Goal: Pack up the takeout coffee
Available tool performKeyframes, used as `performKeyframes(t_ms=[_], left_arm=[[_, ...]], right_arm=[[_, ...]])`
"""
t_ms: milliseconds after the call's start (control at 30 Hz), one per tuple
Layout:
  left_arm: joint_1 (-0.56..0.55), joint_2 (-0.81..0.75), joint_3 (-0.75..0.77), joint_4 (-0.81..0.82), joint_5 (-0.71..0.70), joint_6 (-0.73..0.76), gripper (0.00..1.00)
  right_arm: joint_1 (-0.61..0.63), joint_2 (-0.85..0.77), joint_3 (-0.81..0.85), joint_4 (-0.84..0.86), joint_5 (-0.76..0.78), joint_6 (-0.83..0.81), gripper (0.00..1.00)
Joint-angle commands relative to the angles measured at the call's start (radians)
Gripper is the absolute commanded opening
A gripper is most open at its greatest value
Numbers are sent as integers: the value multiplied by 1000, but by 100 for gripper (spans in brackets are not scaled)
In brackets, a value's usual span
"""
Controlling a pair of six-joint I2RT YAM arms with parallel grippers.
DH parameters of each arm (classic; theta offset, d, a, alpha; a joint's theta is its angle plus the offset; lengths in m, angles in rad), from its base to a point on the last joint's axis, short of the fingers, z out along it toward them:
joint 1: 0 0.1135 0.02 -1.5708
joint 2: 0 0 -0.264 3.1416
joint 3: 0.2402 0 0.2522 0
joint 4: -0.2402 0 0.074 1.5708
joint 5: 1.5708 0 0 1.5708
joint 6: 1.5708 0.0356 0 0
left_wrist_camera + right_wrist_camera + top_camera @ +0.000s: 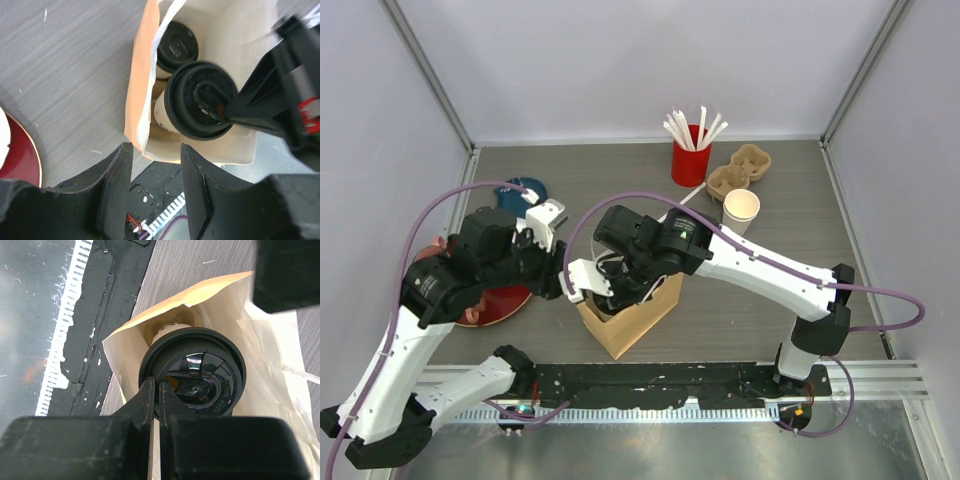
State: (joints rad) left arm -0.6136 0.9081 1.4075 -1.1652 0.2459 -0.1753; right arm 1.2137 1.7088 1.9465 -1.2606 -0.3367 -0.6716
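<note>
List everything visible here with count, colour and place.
Paper bag: one, brown, near centre.
Held coffee cup: one, white, black-lidded, at bag's mouth.
Second coffee cup: one, same colours, deeper inside.
Lidless cup: one, white, far right.
Cup carrier: one, brown, far right.
Red cup: one, holding white sticks, far centre.
Plate: one, red, left.
Disc: one, blue, far left.
Right gripper: black, shut on held coffee cup.
Left gripper: black, open beside bag.

The paper bag is tan outside and cream inside. The upper coffee cup and the lower coffee cup are white with glossy black lids. The table is grey with a fine wood grain. Far right stand a red tumbler of white stirrers, tan pulp carriers and a plain white cup. On the left are a dark red plate and a blue disc.
</note>
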Motion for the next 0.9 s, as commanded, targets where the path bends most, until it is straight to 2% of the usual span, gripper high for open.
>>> performKeyframes(t_ms=[0,133,267,333,367,467,500,867], left_arm=[[3,0,-79,-7,-5,13,48],[3,21,-119,33,-28,22,49],[3,22,-145,44,-11,13,46],[3,12,-153,47,1,5,36],[3,2,-156,50,3,-1,24],[3,-6,-148,56,10,-1,3],[3,-8,-147,58,13,-1,0],[3,-3,-174,163,38,-29,0]], right_arm=[[3,-18,6,13,8,-13,1],[4,-11,12,18,5,-23,1],[4,-3,17,29,4,-28,1],[4,0,17,32,2,-31,1],[4,2,15,36,1,-34,1],[4,6,9,49,-5,-40,1],[4,8,5,56,-7,-43,1],[7,49,-44,158,-41,-74,1]])
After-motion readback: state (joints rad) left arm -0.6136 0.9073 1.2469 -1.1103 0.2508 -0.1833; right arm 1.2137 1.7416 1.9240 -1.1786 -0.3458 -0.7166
